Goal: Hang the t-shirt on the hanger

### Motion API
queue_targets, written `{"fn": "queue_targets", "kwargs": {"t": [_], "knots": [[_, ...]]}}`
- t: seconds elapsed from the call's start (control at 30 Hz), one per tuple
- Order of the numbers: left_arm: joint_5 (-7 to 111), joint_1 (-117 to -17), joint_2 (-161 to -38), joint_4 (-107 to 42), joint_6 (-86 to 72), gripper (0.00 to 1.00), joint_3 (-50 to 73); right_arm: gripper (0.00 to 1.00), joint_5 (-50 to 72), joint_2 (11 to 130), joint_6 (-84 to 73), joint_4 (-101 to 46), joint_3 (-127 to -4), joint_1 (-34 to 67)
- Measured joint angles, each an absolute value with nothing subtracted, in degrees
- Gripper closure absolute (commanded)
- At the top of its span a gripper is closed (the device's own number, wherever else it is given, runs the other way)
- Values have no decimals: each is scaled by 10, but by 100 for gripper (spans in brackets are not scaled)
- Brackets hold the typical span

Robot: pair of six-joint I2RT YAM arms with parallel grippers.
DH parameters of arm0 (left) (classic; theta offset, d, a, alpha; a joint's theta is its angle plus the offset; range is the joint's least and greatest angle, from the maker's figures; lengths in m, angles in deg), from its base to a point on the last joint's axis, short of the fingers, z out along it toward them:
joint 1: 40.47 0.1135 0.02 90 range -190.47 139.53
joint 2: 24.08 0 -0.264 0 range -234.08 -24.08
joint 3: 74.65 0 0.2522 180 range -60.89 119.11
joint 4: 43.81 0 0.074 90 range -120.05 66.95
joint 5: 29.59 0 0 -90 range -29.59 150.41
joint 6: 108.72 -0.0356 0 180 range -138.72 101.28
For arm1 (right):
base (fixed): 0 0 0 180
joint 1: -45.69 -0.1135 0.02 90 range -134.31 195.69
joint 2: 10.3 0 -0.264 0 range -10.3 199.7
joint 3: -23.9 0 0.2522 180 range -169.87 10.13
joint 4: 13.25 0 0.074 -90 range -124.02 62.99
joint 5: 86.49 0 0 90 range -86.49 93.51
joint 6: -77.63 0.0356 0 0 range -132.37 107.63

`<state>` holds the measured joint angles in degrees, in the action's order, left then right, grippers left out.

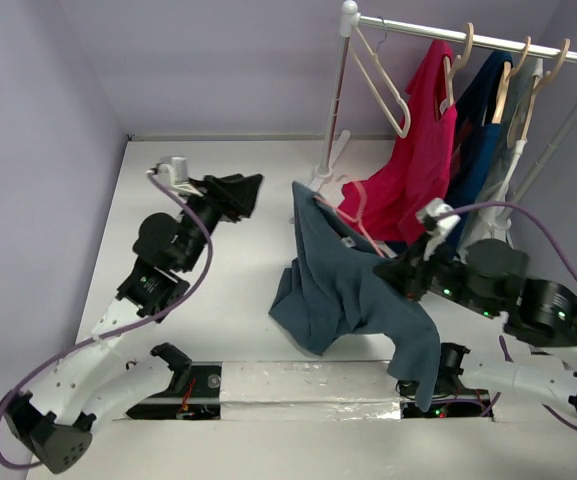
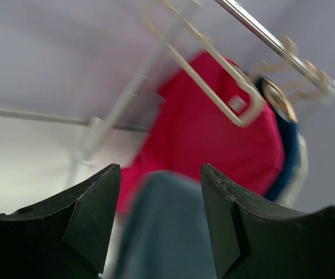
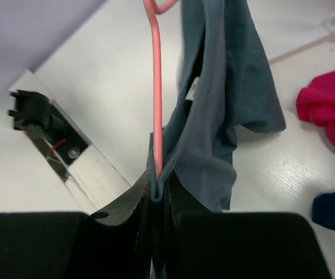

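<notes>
The slate-blue t-shirt (image 1: 333, 285) hangs bunched over the thin pink hanger (image 1: 360, 226), its hem resting on the table. My right gripper (image 1: 388, 268) is shut on the hanger's rod (image 3: 156, 87) and on the t-shirt's ribbed collar (image 3: 168, 168), which wraps the rod at the jaws (image 3: 157, 189). The rest of the t-shirt (image 3: 231, 87) drapes below the rod. My left gripper (image 1: 251, 193) stands open to the left of the t-shirt, apart from it. In the left wrist view, its fingers (image 2: 161, 174) hold nothing and the t-shirt (image 2: 167, 232) shows blurred beyond them.
A white clothes rail (image 1: 468, 38) stands at the back right with an empty cream hanger (image 1: 388, 85), a red t-shirt (image 1: 413, 160), a navy t-shirt (image 1: 478, 120) and wooden hangers (image 1: 508, 85). The rail's upright (image 1: 336, 110) stands just behind the t-shirt.
</notes>
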<state>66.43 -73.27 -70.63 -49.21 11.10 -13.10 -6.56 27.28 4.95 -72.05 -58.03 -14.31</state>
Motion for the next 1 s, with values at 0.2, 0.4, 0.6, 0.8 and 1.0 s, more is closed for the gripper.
{"fn": "queue_targets", "kwargs": {"t": [0.2,0.4,0.6,0.8,1.0], "knots": [[633,-816,-734,-482,98,44,-96,100,-76,294,34,-723,-615,-143],[624,-819,-730,-478,99,42,-97,100,-112,216,69,-720,-604,-143],[608,-820,-730,-476,100,38,-100,100,-162,213,109,-790,-556,-143],[597,-821,-729,-472,100,28,-110,100,-241,219,126,-820,-557,-143],[592,-824,-717,-469,99,25,-128,100,-333,298,112,-809,-572,-143]]}}
